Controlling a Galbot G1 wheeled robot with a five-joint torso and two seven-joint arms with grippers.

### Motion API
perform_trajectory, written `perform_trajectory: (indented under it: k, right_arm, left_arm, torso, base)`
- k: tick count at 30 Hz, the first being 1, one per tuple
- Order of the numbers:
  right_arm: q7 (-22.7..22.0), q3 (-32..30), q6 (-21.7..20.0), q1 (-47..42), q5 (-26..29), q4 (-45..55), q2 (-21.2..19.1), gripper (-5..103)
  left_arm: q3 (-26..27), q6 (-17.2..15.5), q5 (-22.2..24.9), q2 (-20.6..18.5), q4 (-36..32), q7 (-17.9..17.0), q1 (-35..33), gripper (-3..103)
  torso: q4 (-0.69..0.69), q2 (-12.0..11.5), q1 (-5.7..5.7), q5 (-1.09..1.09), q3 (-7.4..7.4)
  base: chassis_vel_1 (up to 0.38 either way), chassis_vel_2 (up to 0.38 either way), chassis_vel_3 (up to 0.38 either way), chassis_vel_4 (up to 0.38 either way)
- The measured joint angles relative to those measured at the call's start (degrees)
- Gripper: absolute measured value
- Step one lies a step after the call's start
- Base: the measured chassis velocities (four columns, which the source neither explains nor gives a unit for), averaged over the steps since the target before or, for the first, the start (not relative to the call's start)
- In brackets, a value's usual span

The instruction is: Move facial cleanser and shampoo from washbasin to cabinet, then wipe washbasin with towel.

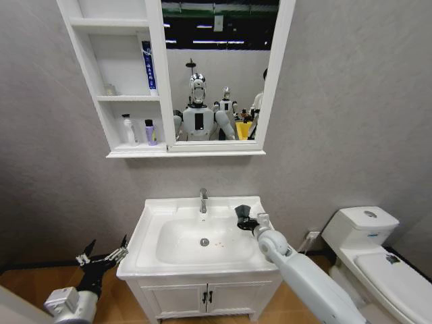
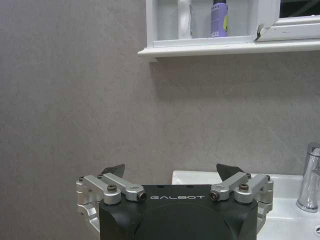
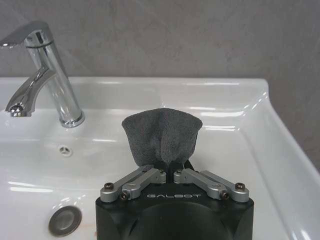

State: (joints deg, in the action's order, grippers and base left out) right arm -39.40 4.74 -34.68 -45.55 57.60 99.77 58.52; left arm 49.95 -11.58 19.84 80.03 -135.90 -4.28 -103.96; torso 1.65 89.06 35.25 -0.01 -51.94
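The right gripper point(image 3: 170, 172) pinches the dark towel point(image 3: 162, 134) between closed fingers, holding it above the washbasin point(image 1: 152, 219) near the back right rim, beside the tap point(image 3: 50, 75). The left gripper point(image 1: 102, 254) hangs spread wide and empty just left of the washbasin.

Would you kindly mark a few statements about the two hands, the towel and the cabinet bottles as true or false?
1. The right hand grips the towel over the washbasin. True.
2. The left hand is shut. False: it is open, left of the washbasin.
3. Two bottles stand on the cabinet's lowest shelf. True.
4. The towel lies on the toilet. False: the right hand holds it.
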Motion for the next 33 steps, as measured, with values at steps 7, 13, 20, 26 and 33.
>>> perform_trajectory:
  k: [7,13,20,26,33]
  right_arm:
    - [-4.8,3.3,-3.7,4.8,3.6,-8.9,4.7,2]
    - [-4.3,4.4,-4.5,6.4,2.9,-15.3,6.8,2]
    - [-1.9,4.5,-6.4,6.1,4.5,-17.8,5.4,2]
    - [1.0,4.2,-6.8,5.7,3.7,-19.4,5.8,2]
    - [4.0,5.0,-6.3,5.1,1.5,-20.6,9.3,2]
  left_arm:
    - [0.0,0.0,0.0,0.0,0.0,0.0,0.0,100]
    - [0.0,0.0,0.0,0.0,0.0,0.0,0.0,100]
    - [0.0,0.0,0.0,0.0,0.0,0.0,0.0,100]
    - [0.0,0.0,0.0,0.0,0.0,0.0,0.0,100]
    - [0.0,0.0,0.0,0.0,0.0,0.0,0.0,100]
  torso:
    - [0.00,0.0,0.01,0.00,-0.01]
    - [-0.01,0.0,0.01,0.01,0.00]
    - [0.00,0.0,0.00,0.01,0.00]
    - [0.00,0.0,0.00,0.00,0.00]
    - [0.01,0.0,0.01,0.01,-0.01]
  base:
    - [0.000,0.000,0.000,0.000]
    - [0.000,0.000,0.000,0.000]
    - [0.000,0.000,0.000,0.000]
    - [0.000,0.000,0.000,0.000]
    - [0.000,0.000,0.000,0.000]
